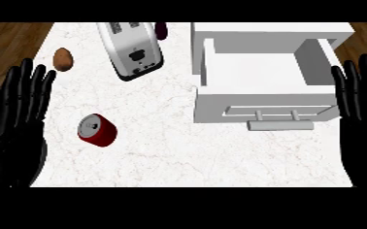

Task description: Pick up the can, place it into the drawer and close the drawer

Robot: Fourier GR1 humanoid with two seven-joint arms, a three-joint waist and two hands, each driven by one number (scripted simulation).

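Observation:
A red can with a silver top stands upright on the white marble counter at the lower left. The white drawer stands pulled open at the right, its inside bare, with a grey handle on its front. My left hand rests open at the left edge, fingers up, a short way left of the can and apart from it. At the right edge my right hand rests open, fingers up, just beside the drawer's right wall.
A silver toaster stands at the back, left of the drawer. A brown potato-like object lies left of it. Something dark purple peeks out behind the toaster. Wooden floor shows past the counter's left edge.

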